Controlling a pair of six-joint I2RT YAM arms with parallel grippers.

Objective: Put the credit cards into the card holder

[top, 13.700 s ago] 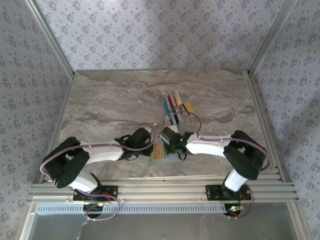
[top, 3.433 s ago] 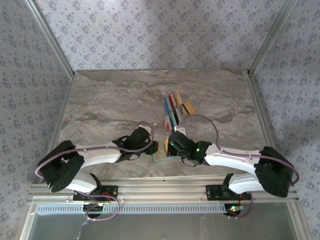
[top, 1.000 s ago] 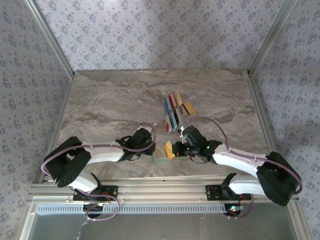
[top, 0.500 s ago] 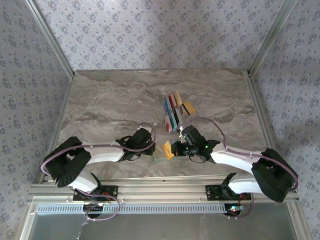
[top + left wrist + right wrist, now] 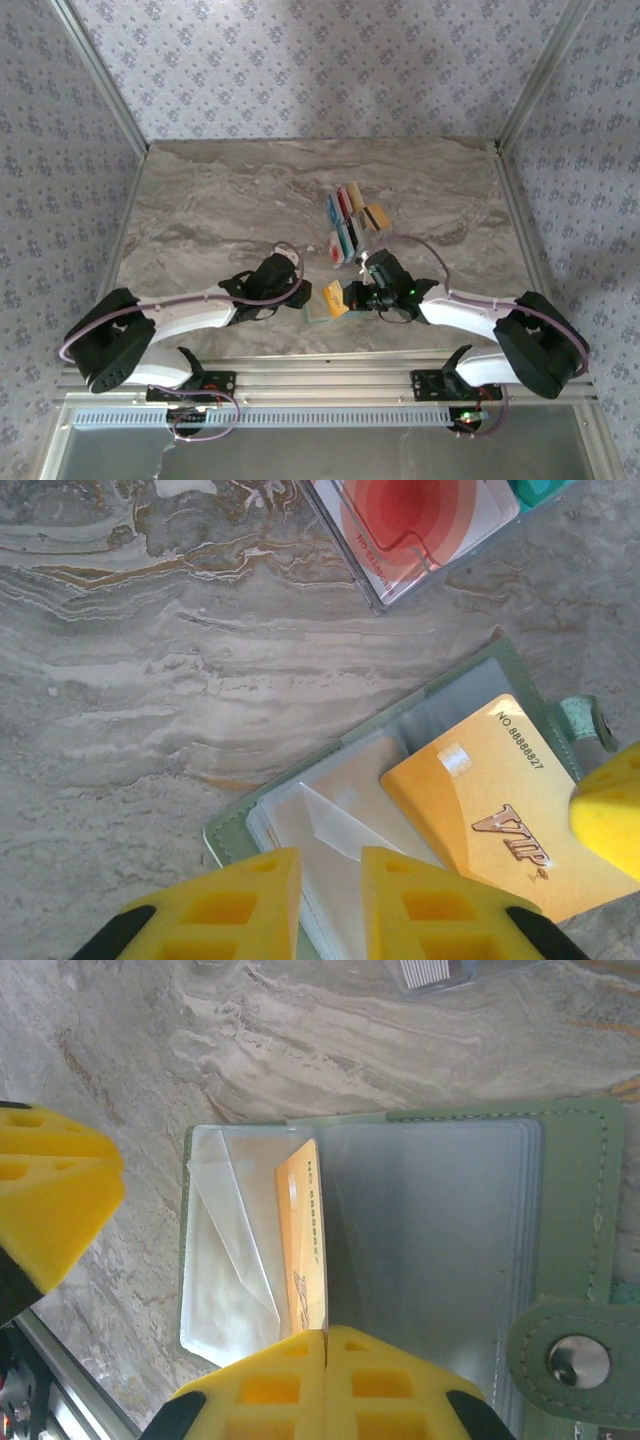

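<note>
Marble table (image 5: 220,200) lies under me, with flowered walls round it. Low in the middle of the top view the holder (image 5: 316,312) lies open, green cover down and clear pockets up, so a card can slide in from above.

My right gripper (image 5: 326,1345) is closed tight on the gold card (image 5: 302,1250). In its wrist view the card stands on edge, running up from my fingertips at the bottom of the frame toward the holder's upper rim. A lifted clear leaf (image 5: 235,1250) is on its left and the flat pages are on its right. I grip one end so the free end can lead into a pocket mouth. I judge it is at the mouth, not seated, since most of its face is bare in the left wrist view.

My left gripper (image 5: 330,880) sits at the bottom of its frame over the holder's near corner, fingers a narrow gap apart with pale leaves showing between them. I take it I am there to steady the holder, but whether I pinch a leaf or merely hover I cannot tell.

The other cards (image 5: 348,218) lie clustered just above the holder in the top view, a short reach away. A red-and-white one (image 5: 410,520) lies at the top of the left wrist frame, apart from the holder. The snap tab (image 5: 565,1360) lies folded in at lower right, its tip over the pockets' edge.
</note>
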